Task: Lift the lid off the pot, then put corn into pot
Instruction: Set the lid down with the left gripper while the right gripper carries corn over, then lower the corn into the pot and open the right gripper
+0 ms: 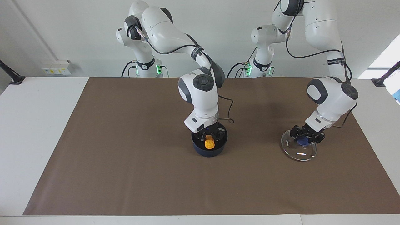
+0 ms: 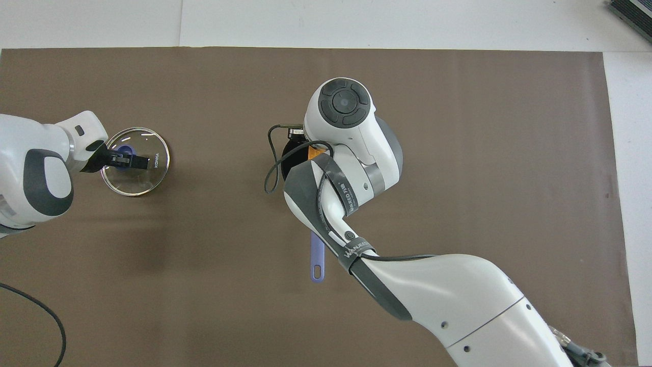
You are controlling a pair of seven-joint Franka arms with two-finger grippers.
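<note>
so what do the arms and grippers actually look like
Both arms have glossy white rounded shells with dark grey joint caps, black cables strapped along them, and green lights at the bases. The left gripper and right gripper are small black two-finger units. Black bands carry white lettering.

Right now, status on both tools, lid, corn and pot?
Left tool on the lid knob, lid off the pot, toward left arm's end. Right tool down in the pot with the corn. Nothing in the way.
</note>
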